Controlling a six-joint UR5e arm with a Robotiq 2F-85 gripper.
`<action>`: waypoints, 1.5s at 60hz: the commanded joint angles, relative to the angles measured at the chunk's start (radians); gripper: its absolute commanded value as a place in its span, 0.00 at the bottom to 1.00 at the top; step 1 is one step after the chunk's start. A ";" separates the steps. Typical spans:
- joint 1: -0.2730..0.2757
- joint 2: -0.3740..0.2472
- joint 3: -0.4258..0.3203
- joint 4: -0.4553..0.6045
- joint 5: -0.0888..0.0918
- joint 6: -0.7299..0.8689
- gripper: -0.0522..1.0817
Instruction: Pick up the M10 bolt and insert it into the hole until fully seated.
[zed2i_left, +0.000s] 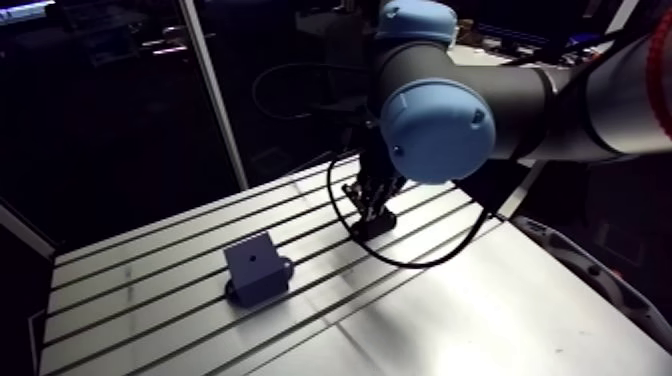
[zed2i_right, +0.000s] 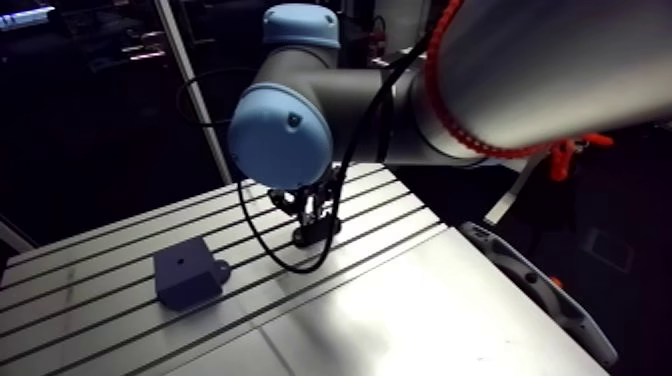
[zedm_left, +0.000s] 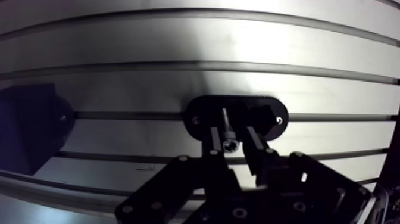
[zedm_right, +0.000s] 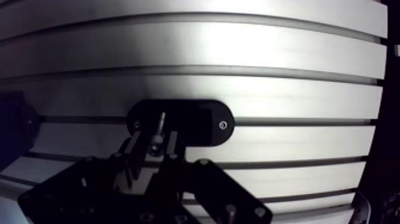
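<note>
Gripper (zedm_left: 232, 142) fingers apart, straddling upright M10 bolt (zedm_left: 227, 124) in black holder (zedm_left: 199, 114); I see block (zed2i_left: 255, 268) hole (zed2i_left: 252, 257) left, nearer.

A block (zed2i_left: 252, 262) and a flat plate (zedm_left: 205, 107) are being carried on the tabletop (zed2i_left: 520, 300), well apart, both being set over the same slot (zedm_left: 131, 115). In the arm view, the block is being seen to the left of the plate and further forward. A bolt (zedm_left: 227, 128) is being borne by the plate, near its middle, and is being flanked by the jaws.
</note>
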 joint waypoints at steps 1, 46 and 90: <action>0.001 0.000 0.000 0.000 0.000 -0.001 0.63; 0.001 0.003 0.000 0.002 0.000 -0.001 0.64; 0.001 -0.004 0.000 0.002 -0.011 0.002 0.73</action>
